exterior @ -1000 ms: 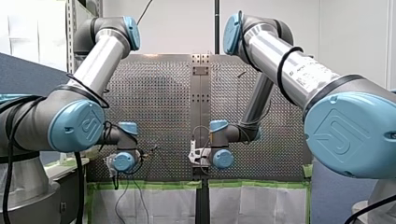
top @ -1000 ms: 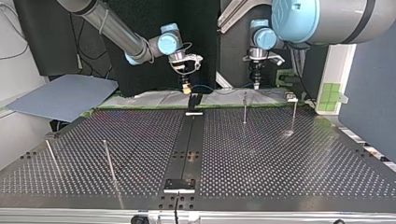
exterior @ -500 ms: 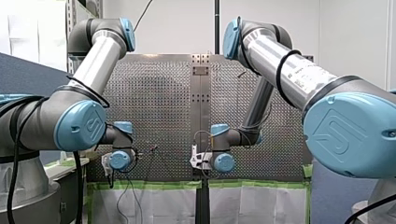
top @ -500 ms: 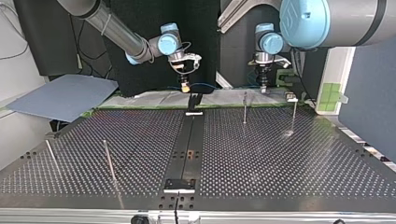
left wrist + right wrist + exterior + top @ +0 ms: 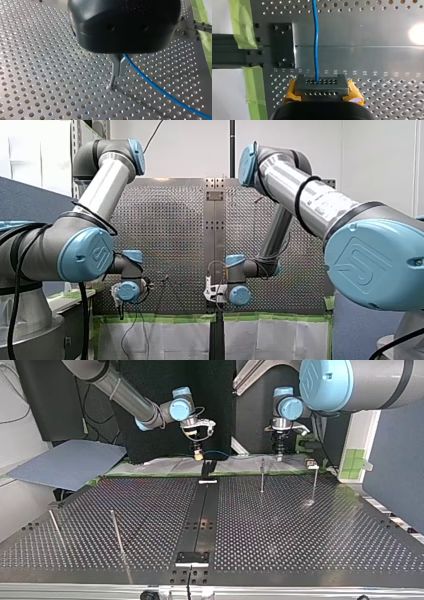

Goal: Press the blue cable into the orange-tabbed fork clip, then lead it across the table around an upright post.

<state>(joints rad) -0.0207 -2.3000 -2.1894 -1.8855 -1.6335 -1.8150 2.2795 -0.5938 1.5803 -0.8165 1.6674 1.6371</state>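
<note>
Table (image 5: pixel 170 230): front view, my left arm (image 5: pixel 102 187), my right arm (image 5: pixel 300 195) reach low.
Grippers: top view, my right gripper (image 5: pixel 198 454), my left gripper (image 5: pixel 279 454) apart.
Post (image 5: pixel 112 81): left wrist view, left metal fingers (image 5: pixel 115 65) pinching blue cable (image 5: pixel 160 91) beside it.
Yellow pads (image 5: pixel 355 93): right wrist view, clamped on blue cable; looks limp, light, so grip close in.

— What is laid down the middle of the top view, twelve to six?
— A black rail (image 5: pixel 202 510). A grey sheet (image 5: pixel 70 462) is seen at ten o'clock, green tape (image 5: pixel 356 462) at two.
</note>
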